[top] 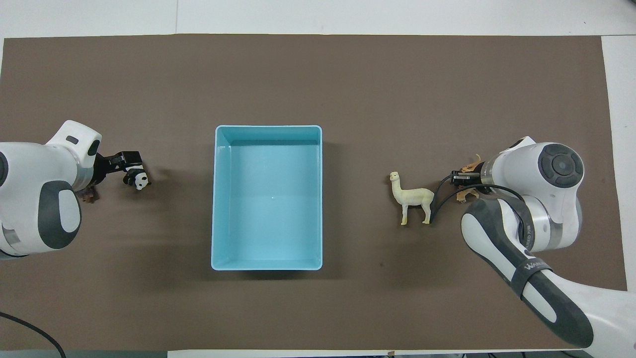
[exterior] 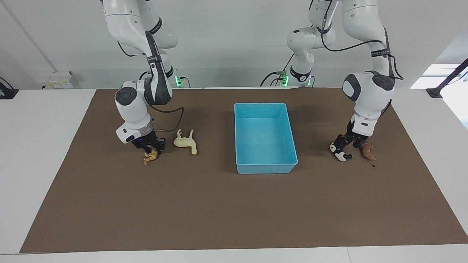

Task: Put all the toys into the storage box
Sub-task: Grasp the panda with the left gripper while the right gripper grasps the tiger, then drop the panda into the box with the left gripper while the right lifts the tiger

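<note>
Both arms are bent low over the counter, one at each end. The right arm drops from its shoulder through a dark-banded forearm to a white wrist that tilts slightly, and the right gripper [exterior: 151, 149] sits right down at the surface with its fingertips drawn together on the orange tiger [exterior: 151, 156]. The left arm folds down steeply, its rounded wrist joint pointing almost straight at the counter, and the left gripper [exterior: 345, 144] hangs low with its fingers spread wide, straddling the panda [exterior: 340, 155] without closing on it.
</note>
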Controlling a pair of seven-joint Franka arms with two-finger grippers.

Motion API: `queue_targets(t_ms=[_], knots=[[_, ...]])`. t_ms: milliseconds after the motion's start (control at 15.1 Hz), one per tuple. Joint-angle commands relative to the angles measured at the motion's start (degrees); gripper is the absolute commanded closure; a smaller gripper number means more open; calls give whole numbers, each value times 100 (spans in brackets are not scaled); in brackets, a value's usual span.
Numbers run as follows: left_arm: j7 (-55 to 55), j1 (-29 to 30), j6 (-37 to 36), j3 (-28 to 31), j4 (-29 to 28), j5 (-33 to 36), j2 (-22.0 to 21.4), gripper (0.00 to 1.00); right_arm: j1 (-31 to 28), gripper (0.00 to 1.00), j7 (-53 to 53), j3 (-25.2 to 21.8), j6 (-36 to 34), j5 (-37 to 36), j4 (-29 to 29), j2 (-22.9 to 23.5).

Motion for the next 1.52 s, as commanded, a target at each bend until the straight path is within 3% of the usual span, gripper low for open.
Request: queue_targets(t_ms=[0,198,264,330,396,462,594,726,858,991,1255,1453], knots=[[-56,44,450,-43,-60,130,204,0,-34,100,117,17,-81,-60,-42,45],[-74,-26,530,-43,-43,156,381,0,-34,100,82,17,-334,-60,176,36],[-83,-70,478,-34,-16,156,381,20,-43,100,82,8,-579,-60,369,36],[-83,-97,460,-34,-7,174,381,58,-43,100,65,8,-825,-60,545,27],[-74,-97,434,-34,10,287,381,87,-52,100,56,8,-1002,-60,704,10],[-65,-97,329,-34,45,480,381,100,-78,100,47,8,-1134,-60,818,-16],[-39,-62,-292,-43,508,569,355,100,-104,100,21,-1,-1599,-69,1213,-69],[-135,-149,-1641,-87,1481,569,311,100,-131,100,-154,-10,-2240,-69,1783,-131],[-502,-587,-3084,-96,2511,517,258,100,-236,100,-322,-18,-2881,-78,2346,-148],[-1212,-1079,-3730,-148,2892,290,57,100,-298,100,-611,-18,-3453,-78,2821,-297],[-2707,-2072,-3462,-157,2683,122,-120,100,-377,100,-955,-18,-4753,-69,3560,-719],[-3656,-2811,-2243,-166,1894,-2,-208,100,-394,100,-1148,-45,-5371,-60,4035,-755]])
